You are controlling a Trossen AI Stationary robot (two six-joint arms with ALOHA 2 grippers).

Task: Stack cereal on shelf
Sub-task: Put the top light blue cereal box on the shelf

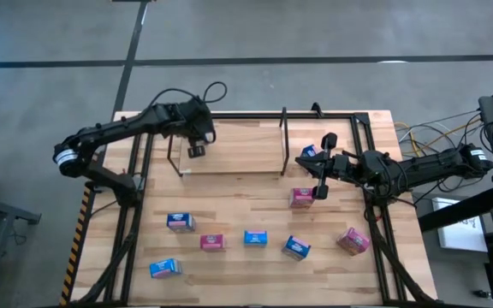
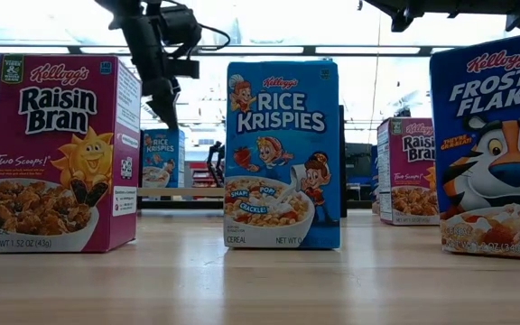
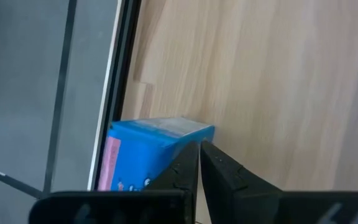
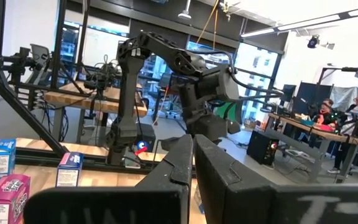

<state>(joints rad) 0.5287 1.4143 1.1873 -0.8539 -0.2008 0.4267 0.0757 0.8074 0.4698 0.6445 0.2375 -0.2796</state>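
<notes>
Pale wood planks make up the desk (image 1: 229,201), and most of its near half lies open between scattered boxes. Closest to the near edge, a blue box (image 1: 165,268) lies by the near left corner. Behind it runs a loose row: a blue box (image 1: 180,222), a pink box (image 1: 213,242), a blue box (image 1: 256,238), another blue box (image 1: 295,248) and a pink box (image 1: 353,240) toward the right edge. In the low view the pink Raisin Bran box (image 2: 61,153) and the blue Rice Krispies box (image 2: 283,153) stand upright with bare wood between them.

Farther back, a pink box (image 1: 301,198) sits just beside the right tool (image 1: 322,171), whose fingers are pressed together and hold nothing; a blue box (image 1: 308,151) lies just behind it.

At the far edge, the shelf (image 1: 229,145) of thin black rods spans the middle, its floor mostly bare. The left tool (image 1: 197,150) hangs over its left part, fingers closed and empty. In the left wrist view a blue box (image 3: 154,152) lies past the fingertips (image 3: 194,158) against a black rail; whether they touch it cannot be told.
</notes>
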